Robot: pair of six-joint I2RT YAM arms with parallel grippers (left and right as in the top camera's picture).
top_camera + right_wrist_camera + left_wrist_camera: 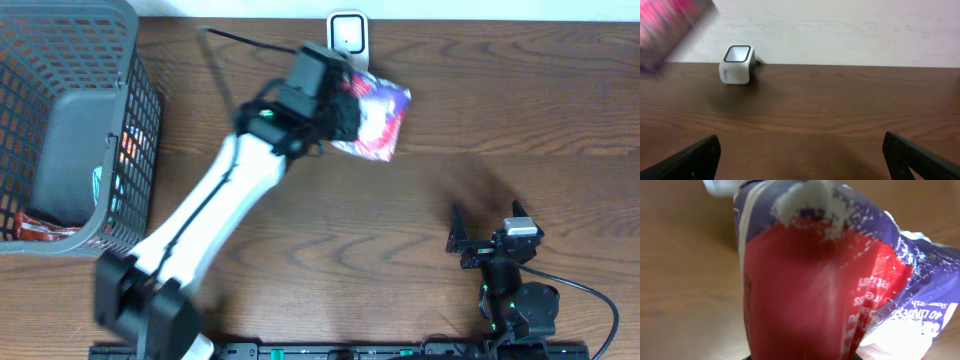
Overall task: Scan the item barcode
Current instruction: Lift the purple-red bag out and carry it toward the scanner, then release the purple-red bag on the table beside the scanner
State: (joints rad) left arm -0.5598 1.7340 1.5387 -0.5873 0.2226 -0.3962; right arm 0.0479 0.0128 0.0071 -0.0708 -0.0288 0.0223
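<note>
Two arms in my view: past the basket (128, 150), my left gripper (343, 105) is clamped on the red-and-purple packet (382, 118), held up just beside the white scanner (347, 33). Far right, my right gripper (488, 232) sits with jaws spread wide.

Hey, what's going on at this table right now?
The left gripper is shut on a red and purple packet and holds it in the air beside the white scanner at the far edge of the table. Whether the barcode faces the scanner can't be told. The right gripper is open and empty near the front edge. A grey basket on the left holds more items.
</note>
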